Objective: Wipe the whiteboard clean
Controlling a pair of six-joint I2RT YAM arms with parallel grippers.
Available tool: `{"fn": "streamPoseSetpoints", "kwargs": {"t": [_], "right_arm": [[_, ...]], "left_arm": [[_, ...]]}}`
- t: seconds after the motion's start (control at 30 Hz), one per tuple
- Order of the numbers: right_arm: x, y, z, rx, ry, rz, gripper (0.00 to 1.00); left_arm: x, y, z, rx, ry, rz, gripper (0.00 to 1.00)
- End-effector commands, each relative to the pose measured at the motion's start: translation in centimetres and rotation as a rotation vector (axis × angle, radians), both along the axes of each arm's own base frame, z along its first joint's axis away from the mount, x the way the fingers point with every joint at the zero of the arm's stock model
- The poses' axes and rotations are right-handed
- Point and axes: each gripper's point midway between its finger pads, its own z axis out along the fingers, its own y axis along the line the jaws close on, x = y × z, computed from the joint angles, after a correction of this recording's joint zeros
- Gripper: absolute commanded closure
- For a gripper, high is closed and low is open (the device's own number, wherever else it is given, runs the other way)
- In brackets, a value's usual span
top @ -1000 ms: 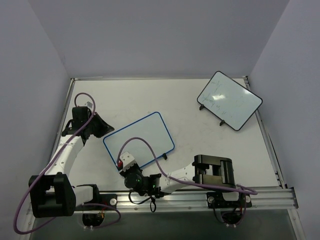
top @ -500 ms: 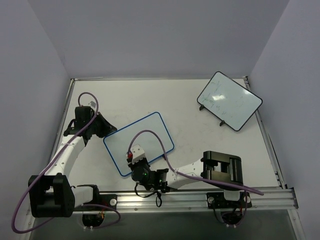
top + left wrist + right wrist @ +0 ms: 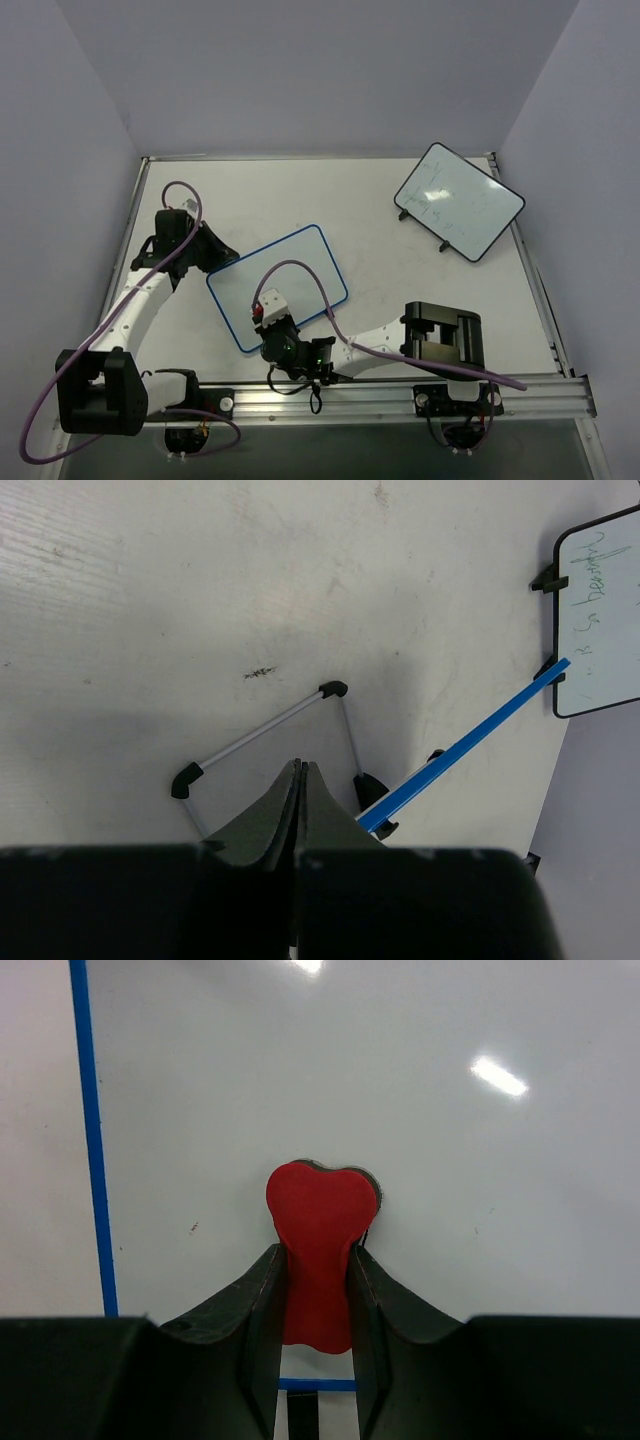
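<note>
The whiteboard [image 3: 280, 280], white with a blue rim, lies tilted at the table's middle. My right gripper [image 3: 262, 312] is at its near edge, shut on a red eraser [image 3: 320, 1222] whose tip presses on the white surface [image 3: 450, 1160]. That surface shows only glare spots and tiny specks; the blue rim [image 3: 90, 1140] runs down the left. My left gripper [image 3: 218, 256] sits at the board's left edge, shut with nothing between its fingers [image 3: 298, 772]. In the left wrist view the board's rim [image 3: 465, 745] shows edge-on beside its wire stand [image 3: 262, 730].
A black-rimmed whiteboard [image 3: 458, 200] with faint dark marks stands at the back right, also seen as the black-rimmed board [image 3: 600, 620]. The white table [image 3: 250, 195] has purple walls on three sides. A metal rail [image 3: 400, 395] carries both arm bases at the near edge.
My right gripper carried the eraser from the board's near-left corner rightward and up onto the surface. The left gripper edged slightly to the right.
</note>
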Motion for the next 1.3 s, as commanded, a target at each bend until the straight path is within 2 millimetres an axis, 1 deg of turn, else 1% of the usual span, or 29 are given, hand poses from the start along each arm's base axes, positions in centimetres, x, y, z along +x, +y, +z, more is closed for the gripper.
{"fn": "streamPoseSetpoints", "kwargs": {"t": [0.0, 0.2, 0.53, 0.63, 0.93, 1.0, 1.13, 1.27], "right_arm": [[-0.2, 1.3, -0.2, -0.041, -0.025, 0.015, 1.00], [-1.4, 3.5, 0.6, -0.028, -0.037, 0.073, 1.00], [-2.8, 5.8, 1.0, -0.032, -0.042, 0.139, 1.00], [-2.9, 6.0, 0.7, -0.045, -0.038, 0.142, 1.00], [-3.3, 6.2, 0.7, -0.041, -0.032, 0.154, 1.00], [-3.3, 6.2, 0.4, -0.050, -0.028, 0.153, 1.00], [-3.1, 5.6, 0.0, -0.063, -0.023, 0.137, 1.00], [-2.7, 4.4, -0.4, -0.065, -0.011, 0.108, 1.00]], "left_arm": [[0.9, -0.6, 2.1, -0.008, -0.062, -0.006, 0.98], [0.8, -1.2, 2.0, -0.004, -0.061, -0.016, 0.98], [0.8, -2.3, 2.1, -0.003, -0.065, -0.035, 0.98], [0.8, -2.4, 2.1, -0.003, -0.063, -0.037, 0.98], [0.9, -3.0, 2.2, -0.007, -0.068, -0.047, 0.98], [1.0, -3.1, 2.1, -0.005, -0.065, -0.049, 0.98], [1.0, -3.3, 2.2, -0.003, -0.066, -0.050, 0.98], [1.1, -3.3, 2.2, 0.000, -0.066, -0.051, 0.98]]}}
